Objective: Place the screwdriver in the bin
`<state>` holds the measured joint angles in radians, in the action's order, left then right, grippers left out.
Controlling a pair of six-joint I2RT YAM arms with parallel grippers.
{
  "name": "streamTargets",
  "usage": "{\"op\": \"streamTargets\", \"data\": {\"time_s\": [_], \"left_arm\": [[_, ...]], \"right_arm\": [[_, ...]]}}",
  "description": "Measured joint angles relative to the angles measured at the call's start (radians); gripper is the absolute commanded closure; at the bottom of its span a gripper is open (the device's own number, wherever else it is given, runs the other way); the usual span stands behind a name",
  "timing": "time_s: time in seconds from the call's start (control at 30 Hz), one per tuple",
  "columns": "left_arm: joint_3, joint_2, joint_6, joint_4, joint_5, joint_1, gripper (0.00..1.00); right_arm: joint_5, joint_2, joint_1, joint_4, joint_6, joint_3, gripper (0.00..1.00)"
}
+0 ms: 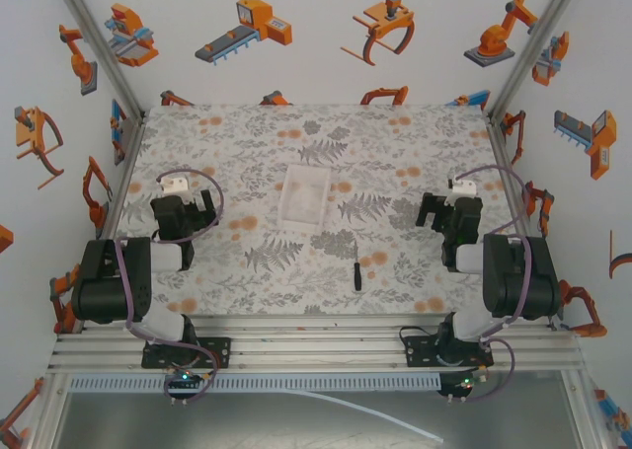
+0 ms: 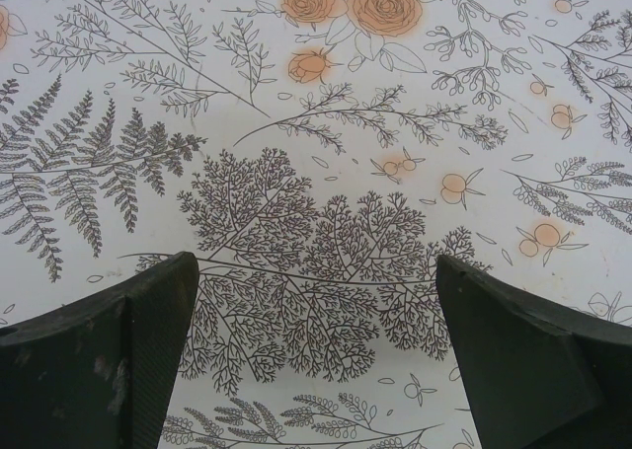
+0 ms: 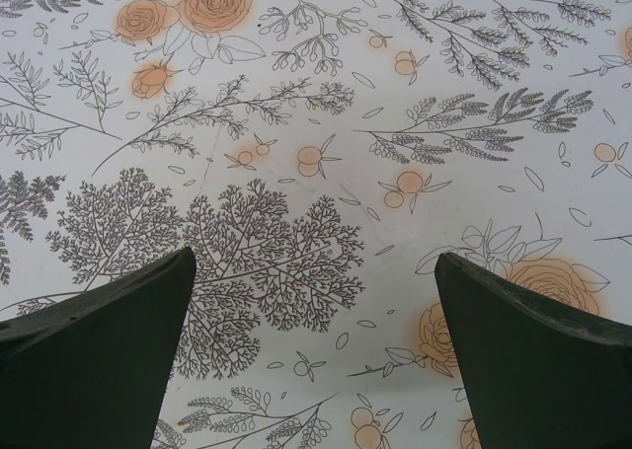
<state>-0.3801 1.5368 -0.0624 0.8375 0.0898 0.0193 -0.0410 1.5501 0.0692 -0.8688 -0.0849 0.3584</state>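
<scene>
Two gaping grippers — left gripper (image 2: 316,260), right gripper (image 3: 316,255) — over floral tabletop (image 1: 247,153); robot-print walls (image 1: 296,69)

The screwdriver (image 1: 356,274), small and black-handled, lies flat on my table (image 1: 247,289), its thick handle toward my bases and its thin shaft pointing away. The bin (image 1: 305,194), a shallow translucent whitish tray, sits upright farther out and slightly left, apart from the screwdriver.

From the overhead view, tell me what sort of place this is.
Likely a lab robot test cell: a left arm and right arm bolted to an aluminium rail, white walls printed with robot cartoons, and a patterned table holding a screwdriver and bin.
</scene>
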Motion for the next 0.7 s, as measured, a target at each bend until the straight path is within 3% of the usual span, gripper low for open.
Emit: {"op": "streamTargets", "data": {"time_s": [0.7], "left_arm": [[-0.013,-0.001,0.002,-0.028,-0.004,0.000,0.03]], "right_arm": [[0.016,0.000,0.000,0.000,0.000,0.000,0.01]]}}
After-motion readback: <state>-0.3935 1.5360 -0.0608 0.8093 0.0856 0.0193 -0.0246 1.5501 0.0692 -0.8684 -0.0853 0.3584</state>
